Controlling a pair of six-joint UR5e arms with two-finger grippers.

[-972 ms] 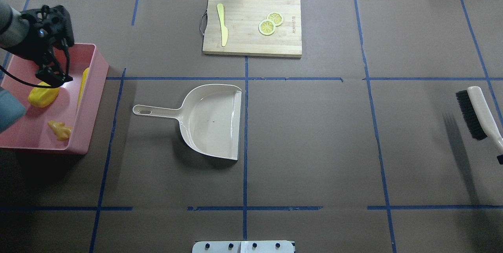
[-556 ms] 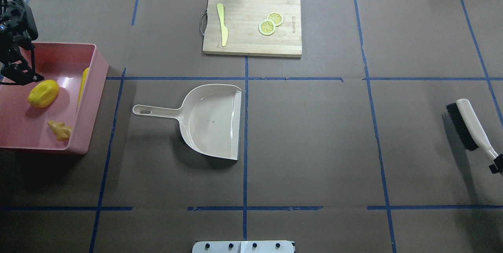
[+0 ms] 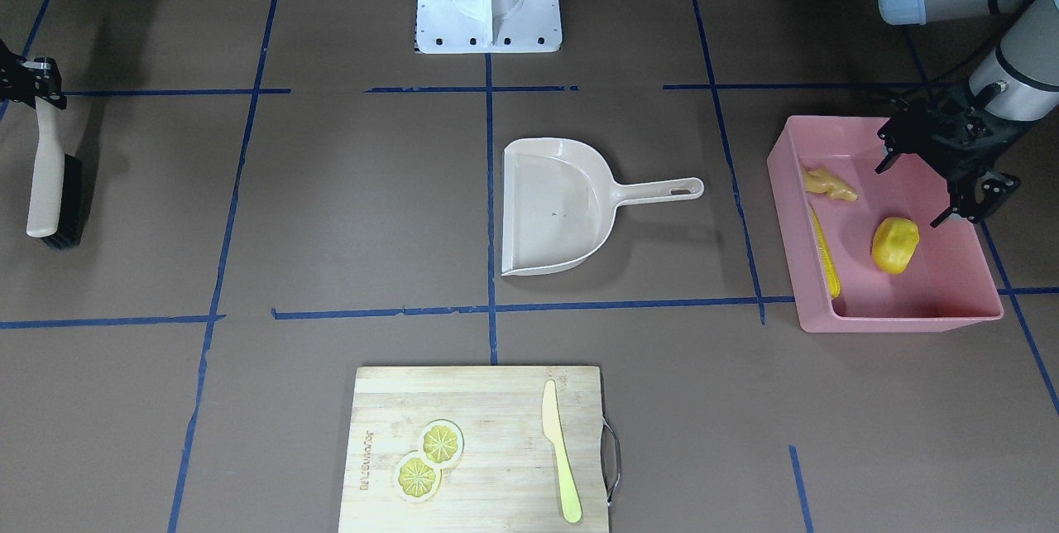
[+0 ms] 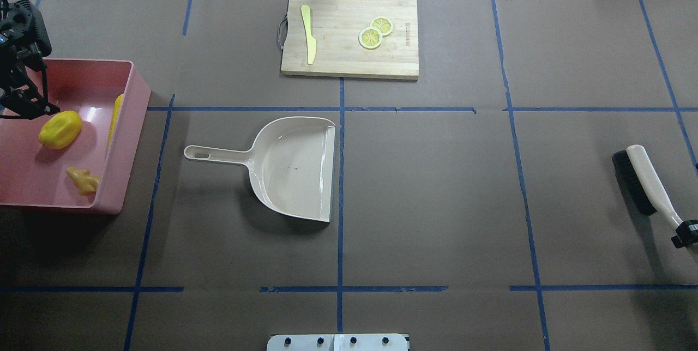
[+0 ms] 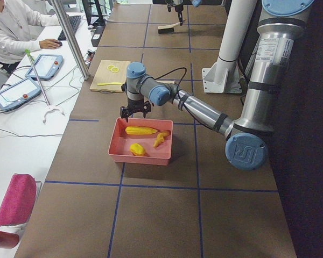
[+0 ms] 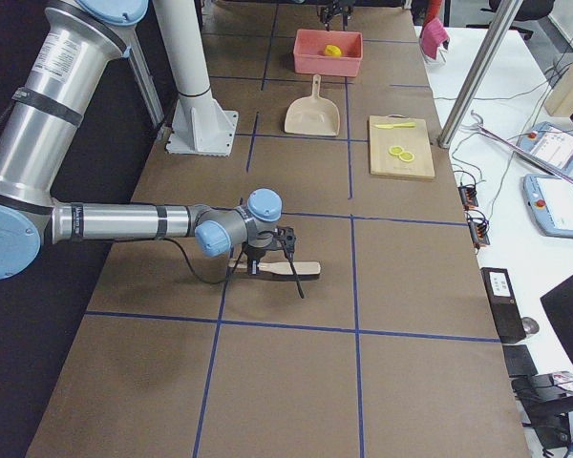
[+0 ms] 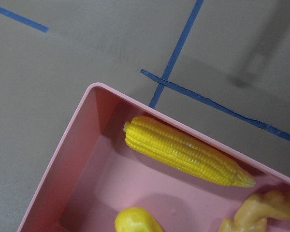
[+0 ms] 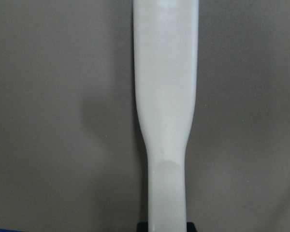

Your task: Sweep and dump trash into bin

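The pink bin (image 4: 130, 138) stands at the table's left end. In it lie the corn cob (image 4: 115, 115), the yellow potato-like lump (image 4: 60, 129) and the ginger root (image 4: 83, 180). My left gripper (image 4: 22, 97) hangs open and empty over the bin's far left part, above the lump. The left wrist view shows the corn cob (image 7: 183, 152) along the bin's wall (image 7: 63, 145). My right gripper (image 4: 686, 234) is shut on the handle of a beige brush (image 4: 643, 182) with black bristles, low over the table at the right edge. The brush handle (image 8: 165, 96) fills the right wrist view.
A beige dustpan (image 4: 294, 168) lies empty near the table's middle, handle pointing toward the bin. A wooden cutting board (image 4: 349, 62) at the far middle holds a pale yellow-green knife (image 4: 309, 32) and two lemon slices (image 4: 375, 32).
My left gripper has moved left, from over the bin's middle to its far left part. My right gripper has carried the brush toward the robot and slightly inward.
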